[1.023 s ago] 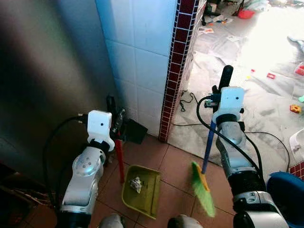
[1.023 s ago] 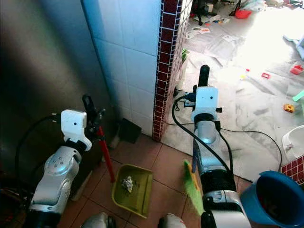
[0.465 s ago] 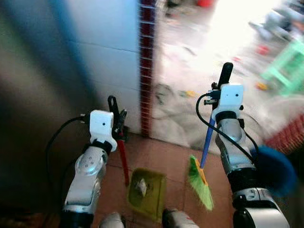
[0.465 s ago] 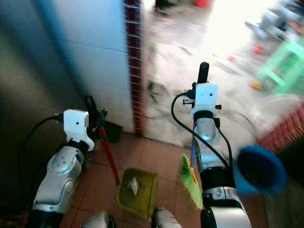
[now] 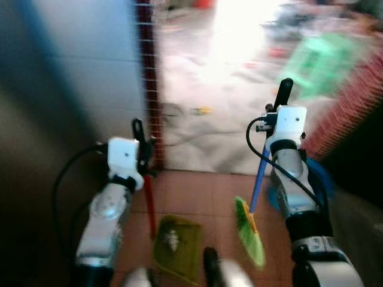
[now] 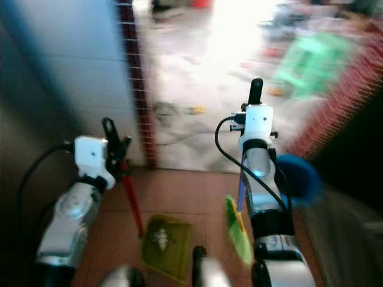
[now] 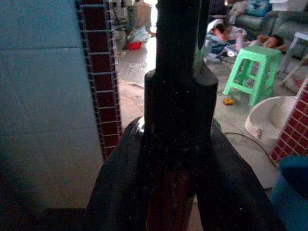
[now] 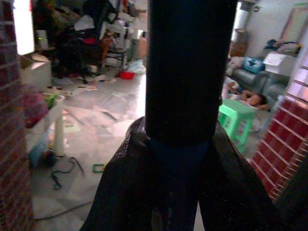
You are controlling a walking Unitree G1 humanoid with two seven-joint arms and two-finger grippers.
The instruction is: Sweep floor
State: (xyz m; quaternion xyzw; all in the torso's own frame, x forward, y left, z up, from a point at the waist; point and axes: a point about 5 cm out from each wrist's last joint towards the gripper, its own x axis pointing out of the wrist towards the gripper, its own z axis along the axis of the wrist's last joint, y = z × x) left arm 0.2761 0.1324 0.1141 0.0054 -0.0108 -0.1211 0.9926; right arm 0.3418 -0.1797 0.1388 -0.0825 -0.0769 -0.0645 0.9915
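**A:** Looking down from the head, pretty blurry, but the left gripper (image 5: 142, 142) is clamped round the red stick handle (image 5: 148, 200) of an olive-green plastic dustpan (image 5: 176, 248) sitting on the terracotta floor tiles (image 5: 197, 191), with a whitish clump of dirt (image 5: 172, 239) in it. Over on the other side, the right gripper (image 5: 279, 104) is closed on the blue pole (image 5: 258, 179) of a green-bristled broom (image 5: 248, 233), bristles near the floor just beside the pan.

**B:** And the wrist cams?

**A:** Left wrist: black fingers (image 7: 120, 183) hugging the red handle, a green plastic stool (image 7: 252, 70) beyond. Right wrist: fingers (image 8: 120, 187) wrapped round the dark pole, red brick wall (image 8: 281, 139) nearby.
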